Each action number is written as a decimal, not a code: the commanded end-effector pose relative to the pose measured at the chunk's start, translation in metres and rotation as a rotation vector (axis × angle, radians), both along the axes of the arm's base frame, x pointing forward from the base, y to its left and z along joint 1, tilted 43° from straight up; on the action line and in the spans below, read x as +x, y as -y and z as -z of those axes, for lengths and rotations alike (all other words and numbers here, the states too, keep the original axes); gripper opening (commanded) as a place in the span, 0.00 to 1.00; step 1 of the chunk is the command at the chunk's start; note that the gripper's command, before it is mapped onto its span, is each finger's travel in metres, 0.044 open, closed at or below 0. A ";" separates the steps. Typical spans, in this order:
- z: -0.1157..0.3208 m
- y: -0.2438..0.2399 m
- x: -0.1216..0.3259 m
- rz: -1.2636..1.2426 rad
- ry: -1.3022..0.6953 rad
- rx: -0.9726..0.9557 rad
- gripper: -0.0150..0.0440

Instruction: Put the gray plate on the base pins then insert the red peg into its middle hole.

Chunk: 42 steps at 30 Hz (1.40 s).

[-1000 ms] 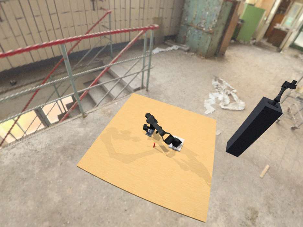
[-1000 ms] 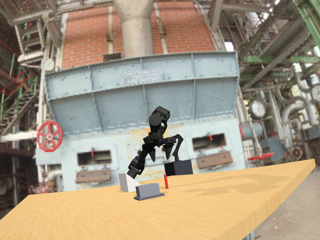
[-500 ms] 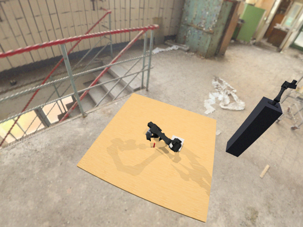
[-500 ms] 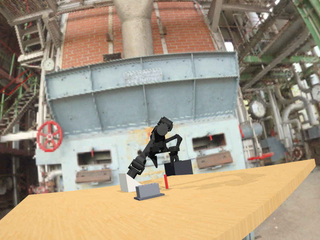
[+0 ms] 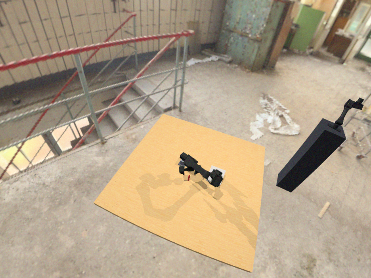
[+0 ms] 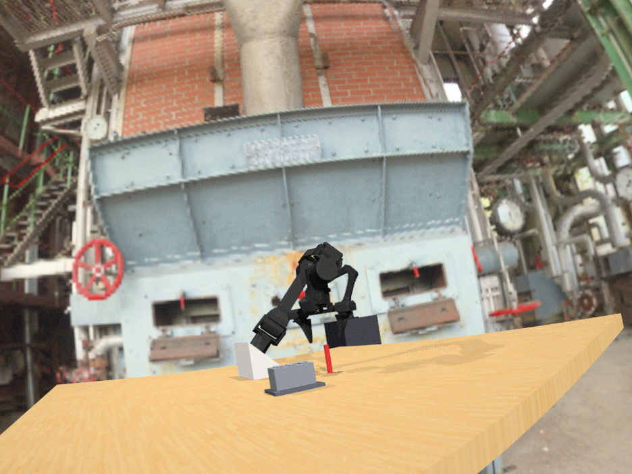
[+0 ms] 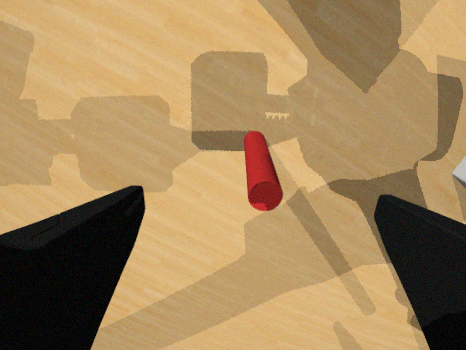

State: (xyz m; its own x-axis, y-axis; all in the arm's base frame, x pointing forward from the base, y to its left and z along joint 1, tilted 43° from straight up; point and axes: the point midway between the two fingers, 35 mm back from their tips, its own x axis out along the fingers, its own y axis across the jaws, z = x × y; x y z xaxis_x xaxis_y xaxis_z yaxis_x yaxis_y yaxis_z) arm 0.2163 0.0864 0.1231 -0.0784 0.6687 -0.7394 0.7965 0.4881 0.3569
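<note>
The red peg [image 5: 188,177] [image 6: 328,358] [image 7: 263,172] stands upright on the table. My gripper [image 5: 189,172] [image 6: 326,343] [image 7: 264,202] is open and empty above the peg. In the wrist view the peg shows between the two spread fingers, with free space on both sides. In the exterior view the gray plate [image 6: 293,376] sits level on the dark gray base [image 6: 320,383]. The plate hides the two pins there, and its middle hole cannot be made out. In the top view my arm covers much of the plate and base. Both are out of the wrist view.
The wooden table [image 5: 179,221] [image 6: 204,423] bears my arm's white mounting block [image 5: 220,171] [image 6: 250,361]. The block's corner shows at the right of the wrist view [image 7: 461,172]. A second black arm [image 5: 344,113] stands on a tall dark pedestal [image 5: 311,155] [image 6: 363,330] beyond the table.
</note>
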 end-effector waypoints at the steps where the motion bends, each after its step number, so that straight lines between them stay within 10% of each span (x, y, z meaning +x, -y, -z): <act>1: 0.004 -0.004 -0.001 0.003 -0.004 0.003 1.00; 29: 0.035 -0.033 -0.006 0.002 -0.003 0.007 1.00; 42: 0.035 -0.033 -0.006 0.002 -0.003 0.007 0.42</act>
